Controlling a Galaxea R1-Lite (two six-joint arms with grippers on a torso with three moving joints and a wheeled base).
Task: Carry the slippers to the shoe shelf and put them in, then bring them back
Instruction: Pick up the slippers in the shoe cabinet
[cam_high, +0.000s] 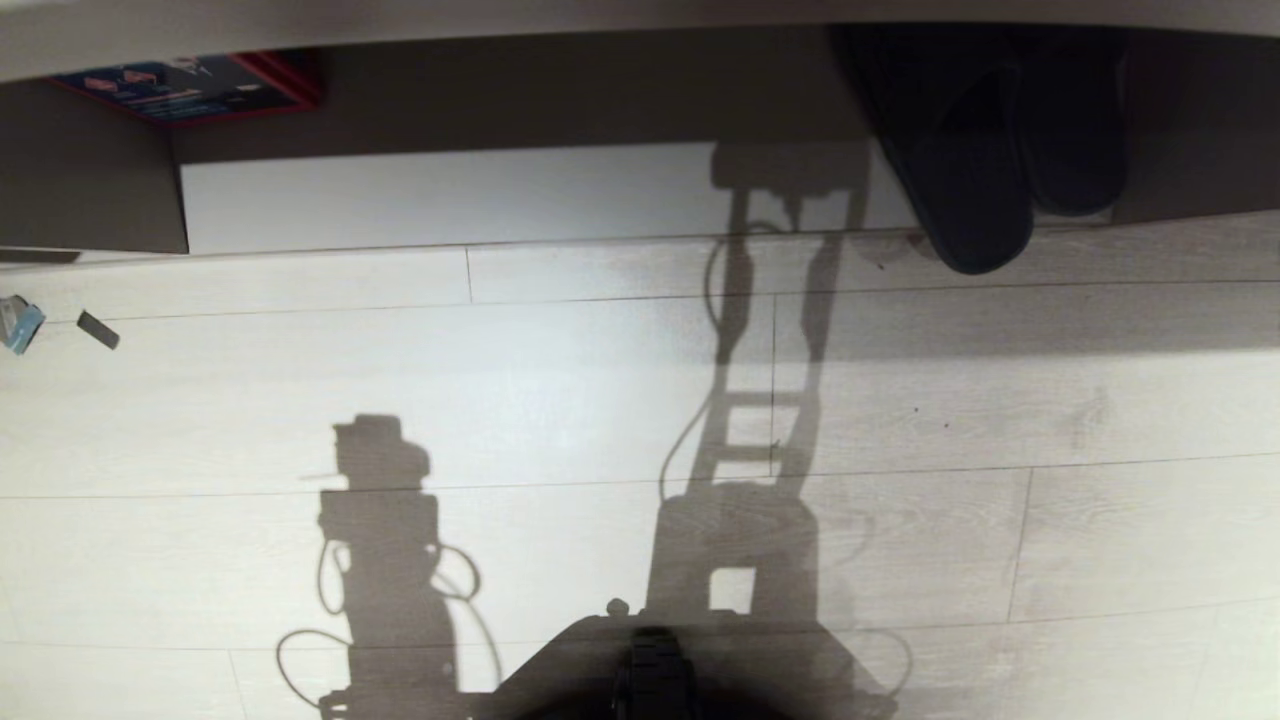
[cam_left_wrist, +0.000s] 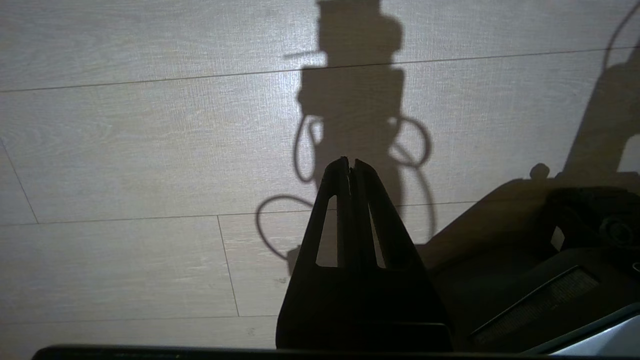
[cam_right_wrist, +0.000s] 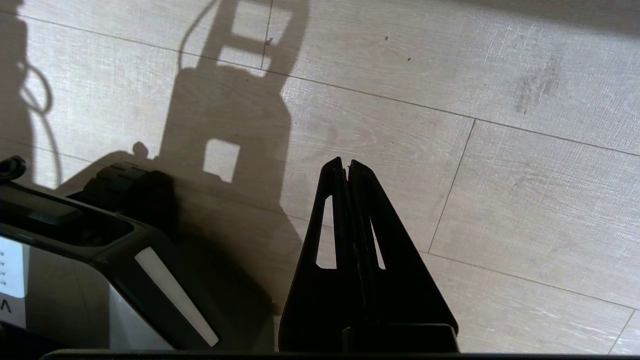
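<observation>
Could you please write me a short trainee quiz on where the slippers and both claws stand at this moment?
1. True or false: the slippers lie in the shoe shelf, one toe poking over its front edge.
2. Which claw grips a slipper? A) left B) right C) neither
3. Fill in: both the left claw and the right claw hang shut over bare ____.

Key: 1 true; 2 C; 3 floor.
</observation>
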